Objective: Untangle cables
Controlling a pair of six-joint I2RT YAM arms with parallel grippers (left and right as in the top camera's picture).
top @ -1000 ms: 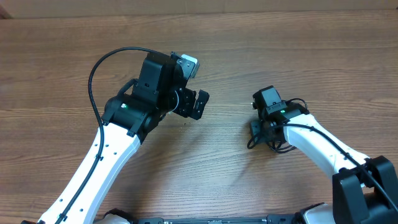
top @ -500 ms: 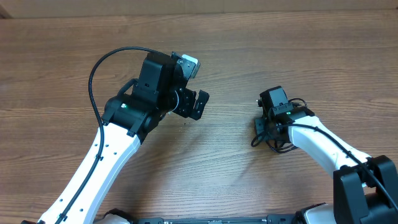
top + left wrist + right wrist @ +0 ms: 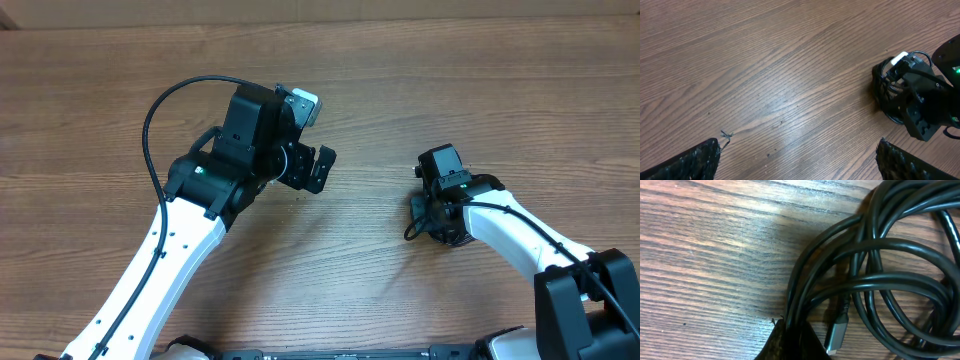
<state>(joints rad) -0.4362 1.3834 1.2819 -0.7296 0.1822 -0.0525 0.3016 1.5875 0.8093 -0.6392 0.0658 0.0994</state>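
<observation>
Black cables [image 3: 890, 242] lie bunched in a tangled coil on the wooden table [image 3: 480, 80], right of centre, and the right gripper [image 3: 790, 341] is down on top of them. Up close on the right wrist view, its fingers are pinched together on a couple of strands at the coil's edge. Loops cross over one another just beside them, and a silver-tipped plug [image 3: 836, 332] lies among the loops. Over on the other side, the left gripper [image 3: 318, 168] hangs above bare wood, well apart from the bundle, fingers [image 3: 695, 162] spread wide, holding nothing.
</observation>
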